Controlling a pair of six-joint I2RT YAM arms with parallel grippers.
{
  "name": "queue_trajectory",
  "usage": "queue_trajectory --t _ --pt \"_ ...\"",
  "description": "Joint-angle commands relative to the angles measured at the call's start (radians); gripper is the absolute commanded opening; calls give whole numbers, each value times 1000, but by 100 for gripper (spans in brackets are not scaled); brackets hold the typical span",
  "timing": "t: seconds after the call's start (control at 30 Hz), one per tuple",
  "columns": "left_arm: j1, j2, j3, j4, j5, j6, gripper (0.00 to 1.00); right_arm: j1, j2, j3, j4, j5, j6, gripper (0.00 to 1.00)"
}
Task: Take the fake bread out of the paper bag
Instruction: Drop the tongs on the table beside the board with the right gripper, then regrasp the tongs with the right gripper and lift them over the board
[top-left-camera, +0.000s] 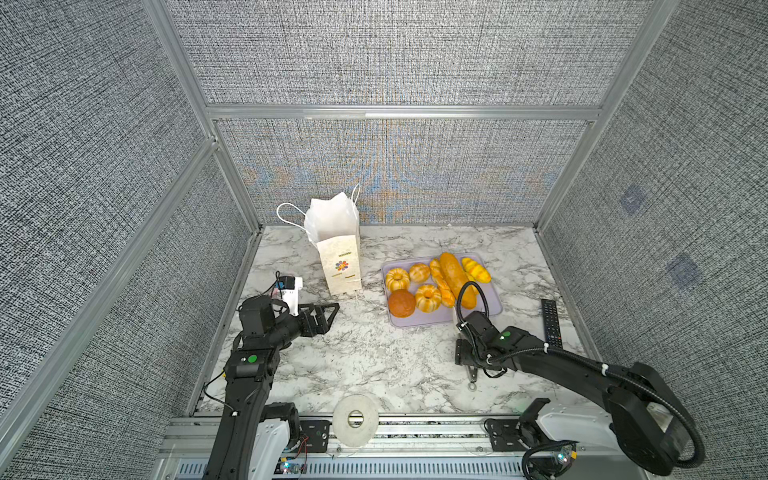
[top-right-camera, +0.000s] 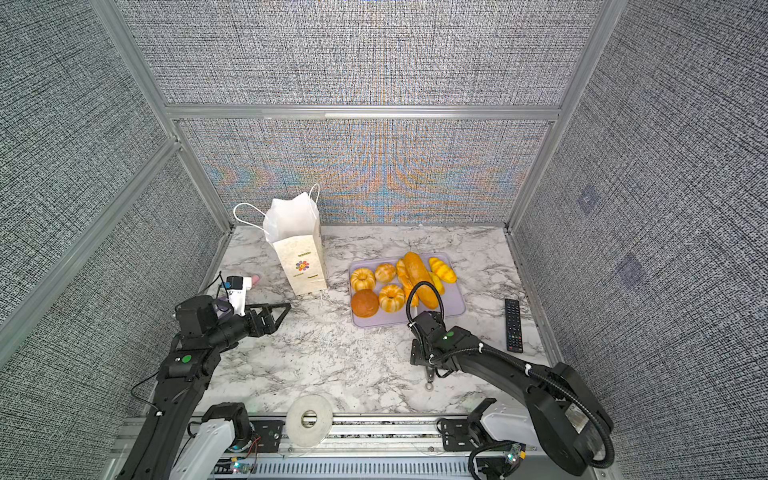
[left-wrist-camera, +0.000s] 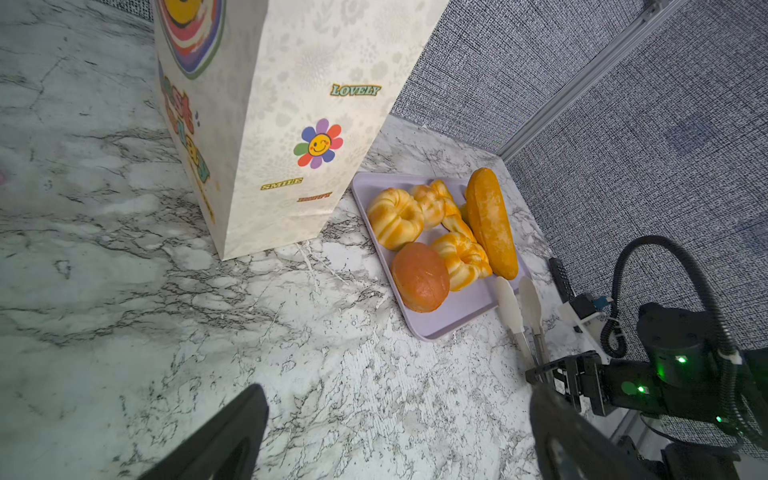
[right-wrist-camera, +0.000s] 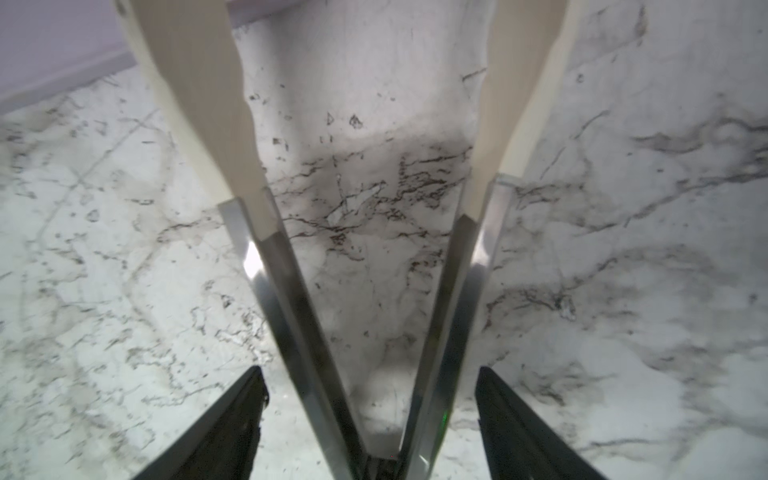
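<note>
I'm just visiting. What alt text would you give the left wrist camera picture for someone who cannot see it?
A cream paper bag with a smiley-flower print stands upright on a marble table, beside a lilac tray holding glossy toy breads. Cream-tipped tongs reach the tray's edge, and the open left gripper shows dark in the foreground.

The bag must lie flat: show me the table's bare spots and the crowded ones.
Widest bare marble: front middle, between the left gripper and right gripper, bag and tray behind, white roll in front. A bare strip runs behind the tray along the back wall. Crowded: tray full of bread; tongs and remote by the right gripper.
</note>
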Motion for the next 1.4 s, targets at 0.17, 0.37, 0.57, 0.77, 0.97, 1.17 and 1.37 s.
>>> queue_trajectory --t 0.17,0.37,0.57,0.77,0.97,1.17,1.37 --pt "0 9 0 28 2 6 99 4 57 -12 36 74 -41 67" --pt "1 11 0 25 3 5 99 5 27 -21 38 91 -83 34" --pt "0 -9 -1 32 14 7 99 9 -212 -21 -92 110 -60 29" --pt "1 -11 -3 38 19 4 99 -9 -429 58 -214 65 -86 31" --pt "0 -17 -3 38 15 3 99 -33 -366 231 -348 18 -135 39" --pt "0 -22 -4 40 15 1 99 -37 -307 330 -391 -13 -152 46" --pt "0 -20 -5 42 18 1 99 -83 -271 410 -416 -49 -199 51"
